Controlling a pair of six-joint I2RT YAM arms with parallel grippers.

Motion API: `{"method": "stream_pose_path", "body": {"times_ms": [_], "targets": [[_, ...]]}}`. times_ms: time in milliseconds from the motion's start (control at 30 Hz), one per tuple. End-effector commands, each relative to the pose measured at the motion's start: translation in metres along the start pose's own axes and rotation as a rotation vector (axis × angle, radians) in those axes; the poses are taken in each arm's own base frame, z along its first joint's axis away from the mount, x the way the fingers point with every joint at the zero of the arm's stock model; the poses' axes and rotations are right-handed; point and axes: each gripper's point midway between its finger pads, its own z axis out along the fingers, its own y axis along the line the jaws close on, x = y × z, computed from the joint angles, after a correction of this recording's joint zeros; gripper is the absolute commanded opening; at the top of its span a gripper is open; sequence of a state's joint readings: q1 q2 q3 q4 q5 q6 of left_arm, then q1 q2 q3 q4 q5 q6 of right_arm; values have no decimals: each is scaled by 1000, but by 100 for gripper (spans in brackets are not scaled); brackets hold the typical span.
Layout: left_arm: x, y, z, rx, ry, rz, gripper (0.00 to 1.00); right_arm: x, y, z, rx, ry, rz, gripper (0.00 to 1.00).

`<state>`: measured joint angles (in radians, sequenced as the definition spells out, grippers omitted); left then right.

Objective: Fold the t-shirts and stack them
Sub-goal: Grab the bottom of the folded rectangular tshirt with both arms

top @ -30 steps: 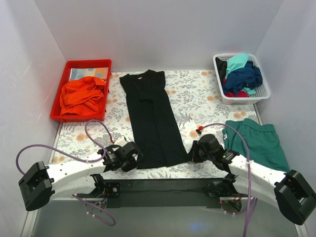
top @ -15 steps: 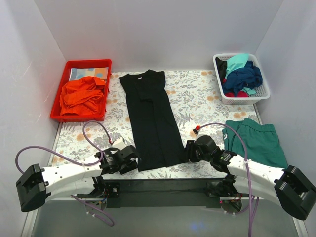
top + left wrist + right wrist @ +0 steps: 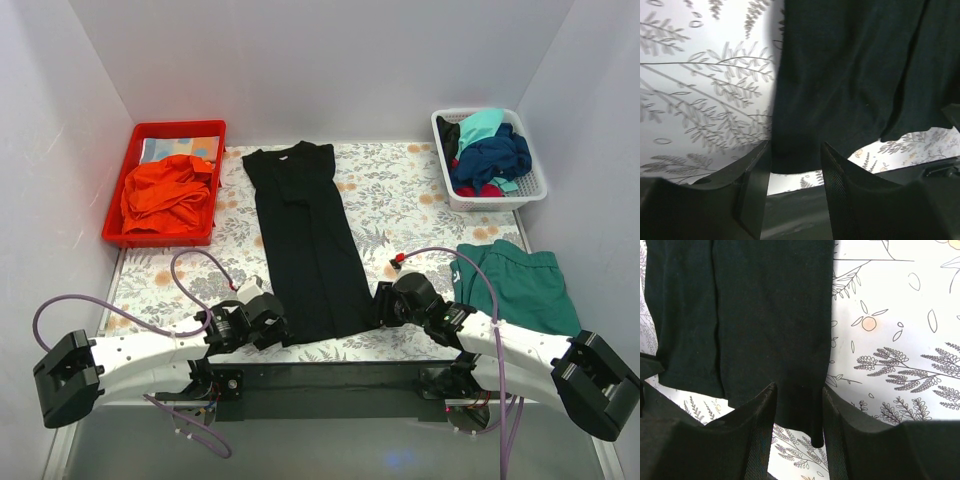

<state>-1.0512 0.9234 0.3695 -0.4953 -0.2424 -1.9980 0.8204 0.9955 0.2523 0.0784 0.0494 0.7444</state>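
Observation:
A black t-shirt (image 3: pixel 305 245) lies folded into a long narrow strip down the middle of the flowered cloth, neck at the far end. My left gripper (image 3: pixel 277 328) is open at the strip's near left corner; in the left wrist view (image 3: pixel 795 150) the black hem (image 3: pixel 840 90) lies between and just beyond the fingers. My right gripper (image 3: pixel 380 308) is open at the near right corner; in the right wrist view (image 3: pixel 799 390) the hem corner (image 3: pixel 800 410) lies between the fingers. A teal shirt (image 3: pixel 520 290) lies at the right.
A red tray (image 3: pixel 205 135) with an orange garment (image 3: pixel 165 195) stands at the far left. A white basket (image 3: pixel 440 135) with turquoise, navy and red clothes stands at the far right. White walls close in the table. A black rail (image 3: pixel 330 375) runs along the near edge.
Both grippers have moved inward to the near corners of the black shirt. The shirt has not moved.

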Motion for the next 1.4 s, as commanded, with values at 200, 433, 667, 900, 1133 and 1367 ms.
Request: {"method": "stream_pose_path", "body": {"times_ms": [200, 433, 667, 900, 1133, 1367], "targets": [[20, 12, 13, -116, 71, -281, 23, 37, -47, -6, 165, 98, -7, 39], [6, 21, -1, -166, 6, -316, 0, 41, -46, -6, 159, 114, -11, 1], [7, 40, -7, -206, -5, -355, 0, 46, -35, -10, 105, 113, -27, 1], [-10, 25, -12, -158, -70, -358, 0, 39, -13, -13, 32, 73, -64, 1], [-78, -31, -41, -104, -340, -317, 0, -29, 16, -14, 61, -115, -152, 1], [-132, -75, -63, -86, -578, -314, 0, -114, 60, -16, 102, -286, -252, 1]]}}
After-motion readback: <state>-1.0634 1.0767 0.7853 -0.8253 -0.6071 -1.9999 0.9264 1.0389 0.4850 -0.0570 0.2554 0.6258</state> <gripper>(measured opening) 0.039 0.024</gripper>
